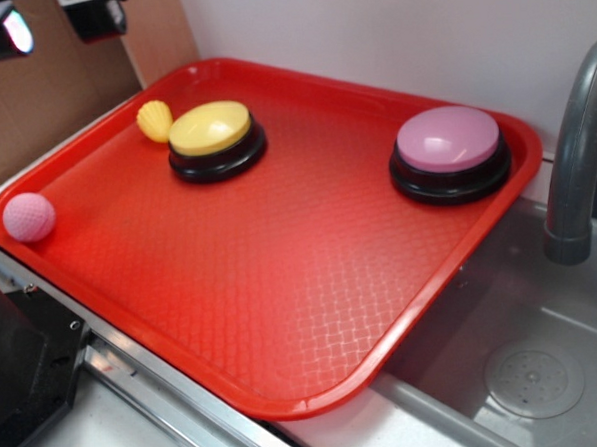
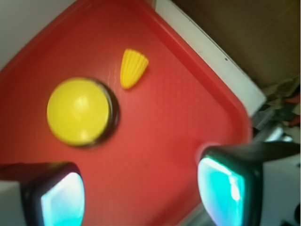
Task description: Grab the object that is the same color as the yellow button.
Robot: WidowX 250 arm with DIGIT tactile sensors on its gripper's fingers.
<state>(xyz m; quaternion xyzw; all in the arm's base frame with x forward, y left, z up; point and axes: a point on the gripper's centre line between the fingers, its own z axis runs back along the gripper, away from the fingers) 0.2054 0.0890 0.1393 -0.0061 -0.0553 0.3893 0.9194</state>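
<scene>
Four items sat on one red tray (image 1: 283, 314), which took up most of the worktop beside a sink (image 1: 527, 372) and a grey faucet (image 1: 576, 159). Layout looked staged as a colour-match test: two big buttons set well apart, one small toy per colour. Pink button (image 1: 449, 153) sat toward the tray's right side, nothing near it. Yellow button (image 1: 216, 138) was at the far left area, domed top on a black base. Pink dimpled ball (image 1: 28, 217) rested against the tray's left rim, well apart from everything, likely the distractor. Smallest was the yellow ribbed shell toy (image 1: 154, 120), lying flat just beside the yellow button, touching or nearly so in the exterior view; the wrist view showed a small gap.

Gripper (image 2: 141, 193) hung above the tray with fingers spread wide and nothing between them. In the wrist view the shell toy (image 2: 132, 68) lay well ahead of the fingertips, upper centre, roughly in line with the gap, pointed end toward the camera. Judged: approach not finished, descent and closing not yet done.
</scene>
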